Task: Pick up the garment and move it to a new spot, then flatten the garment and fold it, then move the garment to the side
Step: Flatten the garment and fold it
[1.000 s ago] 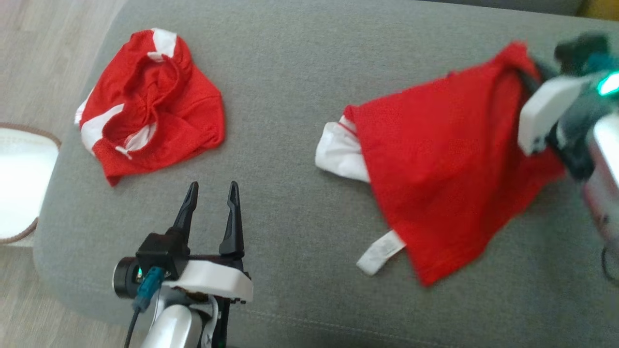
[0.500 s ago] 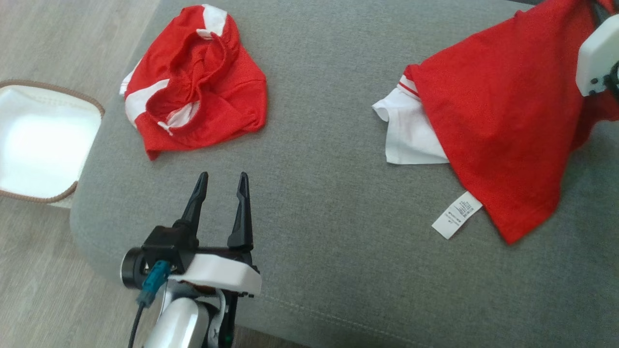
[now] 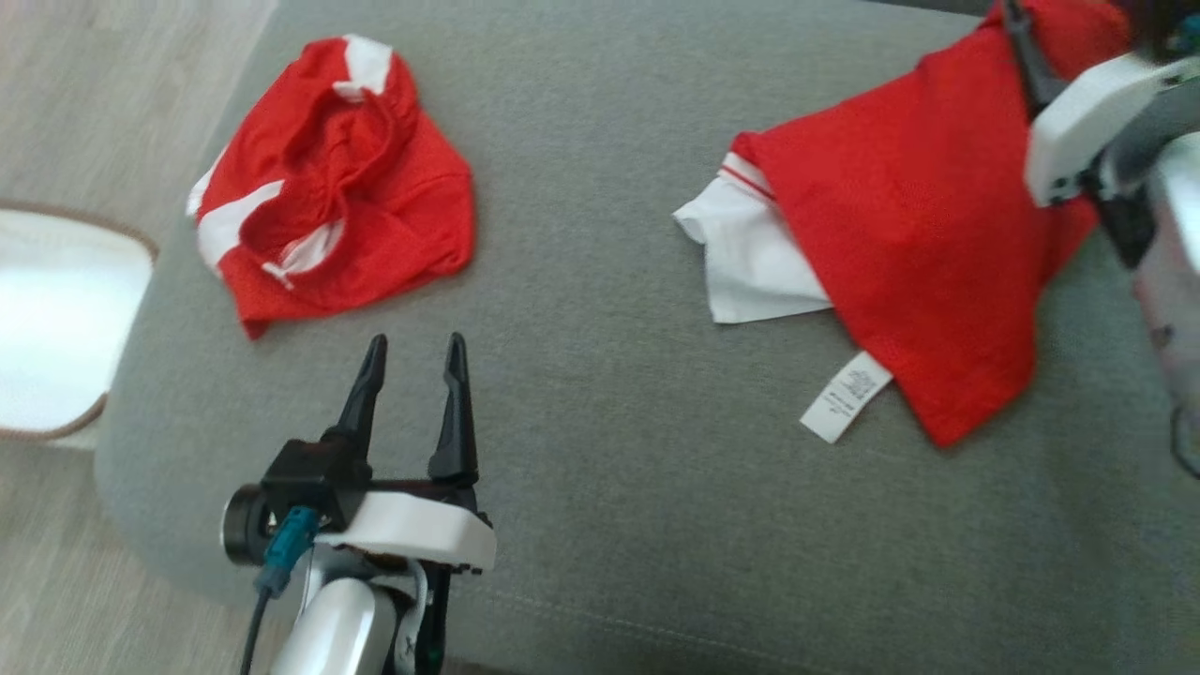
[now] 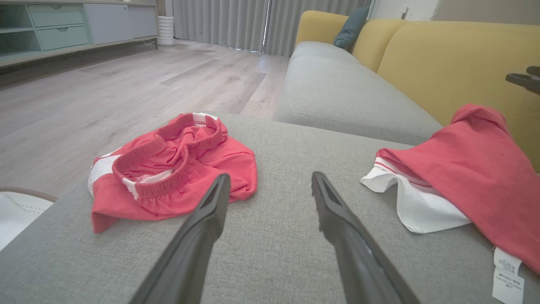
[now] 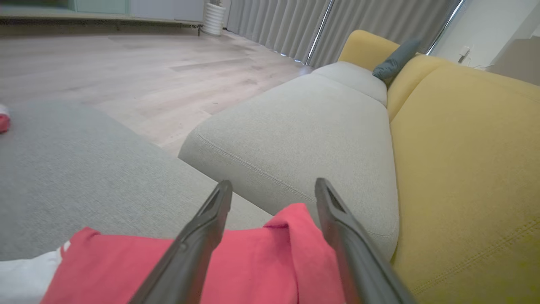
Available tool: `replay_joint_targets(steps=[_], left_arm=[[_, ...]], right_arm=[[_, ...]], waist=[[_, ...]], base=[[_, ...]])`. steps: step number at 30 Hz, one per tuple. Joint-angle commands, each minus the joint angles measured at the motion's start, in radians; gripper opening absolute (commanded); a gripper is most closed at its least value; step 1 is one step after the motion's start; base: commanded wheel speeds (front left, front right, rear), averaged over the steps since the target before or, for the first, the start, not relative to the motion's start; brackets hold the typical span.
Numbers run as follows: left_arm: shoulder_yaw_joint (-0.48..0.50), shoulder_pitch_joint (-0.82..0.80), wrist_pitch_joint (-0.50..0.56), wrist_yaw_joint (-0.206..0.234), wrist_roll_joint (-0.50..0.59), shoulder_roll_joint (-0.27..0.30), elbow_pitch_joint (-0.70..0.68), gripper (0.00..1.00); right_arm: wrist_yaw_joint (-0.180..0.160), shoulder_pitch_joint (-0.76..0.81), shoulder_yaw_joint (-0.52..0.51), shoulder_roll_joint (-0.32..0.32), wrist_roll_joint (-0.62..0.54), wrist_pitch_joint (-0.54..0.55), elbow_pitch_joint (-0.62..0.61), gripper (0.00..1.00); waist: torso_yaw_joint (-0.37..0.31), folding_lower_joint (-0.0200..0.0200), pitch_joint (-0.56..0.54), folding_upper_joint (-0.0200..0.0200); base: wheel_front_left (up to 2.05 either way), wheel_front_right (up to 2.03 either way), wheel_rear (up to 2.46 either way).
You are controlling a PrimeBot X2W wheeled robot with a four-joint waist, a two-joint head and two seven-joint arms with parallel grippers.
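While the garment lies bunched in a rough triangle on the grey seat cushion, red body over a white part, the head view shows no flattening and no fold. By judgement, step 1 (pick up and relocate) is at or near its end, and 3 steps remain: flatten, fold, move aside. In the same view the left gripper hovers with jaws wide and empty, near the 2nd red garment. A white care label projects from the garment's lower edge, but its print is too small to read. The left wrist view confirms wide, empty jaws, and the label's fine lines are illegible. In the right wrist view the right gripper stands wide. A raised peak of red fabric sits between its fingers, unclamped, beside the yellow backrest.
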Motion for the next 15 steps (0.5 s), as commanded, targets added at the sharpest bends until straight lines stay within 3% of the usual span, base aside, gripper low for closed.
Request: replay_joint_targets(steps=[1,8,15], left_arm=[[0.038,-0.014,-0.012,-0.003,0.008,0.001,-0.030,1.00],[0.052,0.005,-0.012,-0.010,0.018,0.001,-0.025,1.00],[0.063,0.014,-0.012,-0.015,0.024,0.001,-0.028,1.00]], right_arm=[[0.007,0.017,0.013,0.014,0.013,-0.013,-0.035,1.00],[0.007,0.175,0.109,0.062,0.112,-0.013,-0.175,1.00],[0.007,0.406,0.192,0.051,0.186,0.043,-0.383,1.00]], waist=[[-0.026,-0.0001,-0.019,0.0000],[-0.093,-0.0001,-0.061,0.0000],[-0.135,-0.0001,-0.072,0.0000]], base=[[0.00,0.00,0.00],[0.00,0.00,0.00],[0.00,0.00,0.00]])
